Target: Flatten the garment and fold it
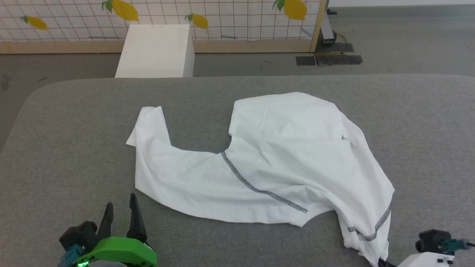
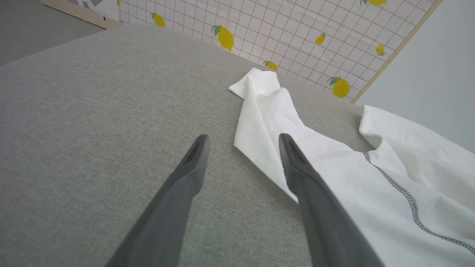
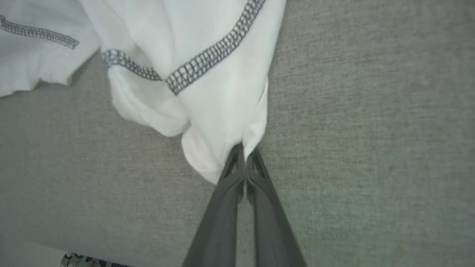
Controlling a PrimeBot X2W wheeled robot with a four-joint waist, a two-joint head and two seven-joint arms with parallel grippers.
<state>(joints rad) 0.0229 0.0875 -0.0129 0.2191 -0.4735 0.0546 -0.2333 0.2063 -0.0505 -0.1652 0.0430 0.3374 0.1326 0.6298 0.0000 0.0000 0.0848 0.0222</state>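
Observation:
The white garment [image 1: 282, 163] lies crumpled across the middle and right of the grey surface, one sleeve reaching left and dark zigzag seams showing. My right gripper [image 3: 245, 152] is shut on the garment [image 3: 207, 74] at its near right edge, the cloth bunching where the fingertips pinch it. In the head view that grip sits at the bottom right, with the gripper [image 1: 382, 261] barely showing under the cloth. My left gripper [image 1: 120, 207] stands open at the lower left, just short of the sleeve. In the left wrist view its fingers [image 2: 297, 163] frame the sleeve edge [image 2: 267, 122] without holding it.
The grey padded table [image 1: 74, 148] runs wide, with its rounded far edge at the back. Behind it on the floor stands a rigid white box [image 1: 156, 50]. A lemon-patterned grid wall [image 1: 222, 18] and a wooden post [image 1: 319, 26] close the far side.

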